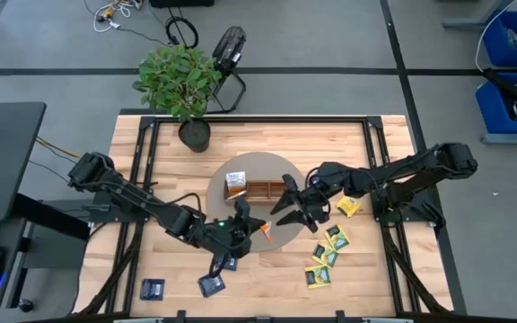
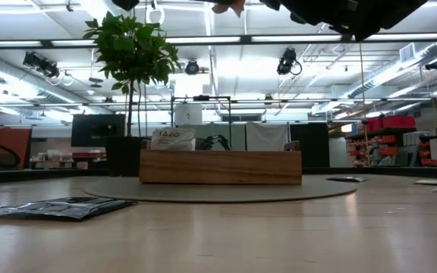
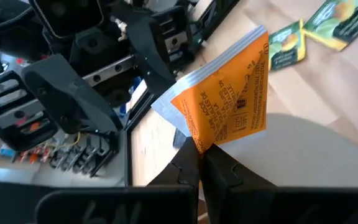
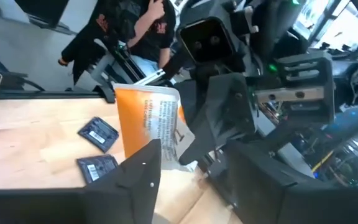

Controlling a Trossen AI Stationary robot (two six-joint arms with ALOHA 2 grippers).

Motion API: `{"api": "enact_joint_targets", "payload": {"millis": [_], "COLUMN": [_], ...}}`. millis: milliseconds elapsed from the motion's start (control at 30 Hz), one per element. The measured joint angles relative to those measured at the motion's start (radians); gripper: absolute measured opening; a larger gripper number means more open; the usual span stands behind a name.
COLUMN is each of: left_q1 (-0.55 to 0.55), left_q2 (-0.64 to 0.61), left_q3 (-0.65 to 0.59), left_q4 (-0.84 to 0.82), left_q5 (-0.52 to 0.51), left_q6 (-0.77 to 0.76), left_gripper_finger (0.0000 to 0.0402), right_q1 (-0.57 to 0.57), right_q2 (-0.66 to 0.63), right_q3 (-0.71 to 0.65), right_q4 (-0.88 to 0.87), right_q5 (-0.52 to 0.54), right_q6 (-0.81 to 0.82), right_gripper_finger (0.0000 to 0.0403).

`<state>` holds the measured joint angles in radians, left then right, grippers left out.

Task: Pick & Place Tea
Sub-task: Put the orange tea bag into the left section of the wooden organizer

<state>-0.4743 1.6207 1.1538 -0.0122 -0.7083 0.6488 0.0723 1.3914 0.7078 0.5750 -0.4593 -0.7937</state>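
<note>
Orange tea packet held aloft between both arms.
Left gripper (image 3: 201,158) jaws clamped on orange tea packet (image 3: 225,102); right gripper (image 1: 287,205) jaws apart beside it, above the round mat (image 1: 281,235).

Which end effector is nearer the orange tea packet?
Left. The left end effector is shut on the orange tea packet, above the round mat's edge; the right end effector stands open beside it.
</note>
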Motion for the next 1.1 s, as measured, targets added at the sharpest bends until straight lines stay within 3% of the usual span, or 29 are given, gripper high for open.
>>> {"api": "enact_joint_targets", "payload": {"millis": [467, 1100], "left_q1": [0.066, 0.065], "left_q2": [0.000, 0.000], "left_q3": [0.000, 0.000], "left_q4": [0.067, 0.117], "left_q5": [0.123, 0.136], "left_q6": [0.014, 0.104], "left_gripper_finger": [0.0005, 0.0005], "right_q1": [0.023, 0.023], "right_q2": [0.000, 0.000], "right_q3": [0.000, 0.001], "right_q4": [0.001, 0.003], "right_q5": [-0.003, -0.006], "right_q6": [0.010, 0.056], "right_gripper_finger": [0.0153, 0.0107]}}
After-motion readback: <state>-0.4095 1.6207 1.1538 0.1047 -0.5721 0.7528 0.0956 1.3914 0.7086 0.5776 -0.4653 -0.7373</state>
